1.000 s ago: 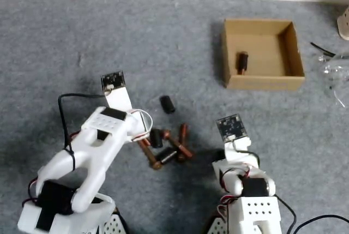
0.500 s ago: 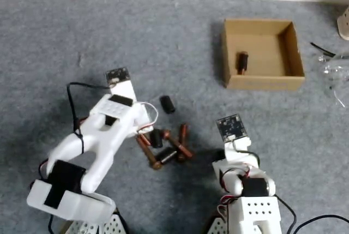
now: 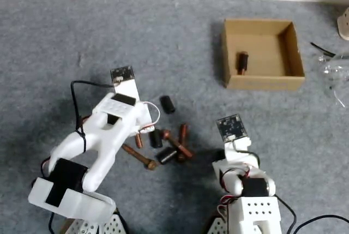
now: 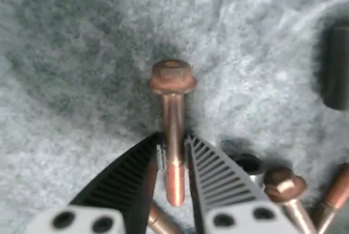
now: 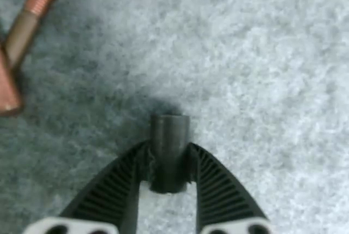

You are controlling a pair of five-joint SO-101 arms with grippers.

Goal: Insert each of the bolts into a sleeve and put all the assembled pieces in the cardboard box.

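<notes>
1. We see the left gripper (image 4: 174, 160) with its fingers clamped on the shank of a copper-coloured bolt (image 4: 173, 108). The six-sided head points away from the wrist, and the plain tip lies back between the fingers, low over the grey carpet (image 4: 65, 54).
2. The right gripper (image 5: 169, 160) has its fingers closed round a black sleeve (image 5: 169, 144) whose open end faces away from the wrist. It too sits close to the carpet, well apart from the bolt.
3. Between the two arms lies the heap (image 3: 166, 148) of loose bolts and sleeves, with a stray sleeve (image 3: 167, 103) just beyond it.
4. The cardboard box (image 3: 289, 40) stands across the carpet, well apart from both grippers, with one assembled piece (image 3: 241, 62) inside by the wall nearest the heap.
5. We judge the step in hand to be joining this bolt to this sleeve. To do it well, we would lift both clear of the heap, bring the two into one straight line, and feed slowly.
6. The head leads and the tip sits behind the fingers. We therefore think the bolt needs a fresh hold nearer its head, or the sleeve must meet the tip from the wrist side.
7. We would keep both grips firm, since a tilted bolt is likely to jam at the sleeve's mouth.
</notes>
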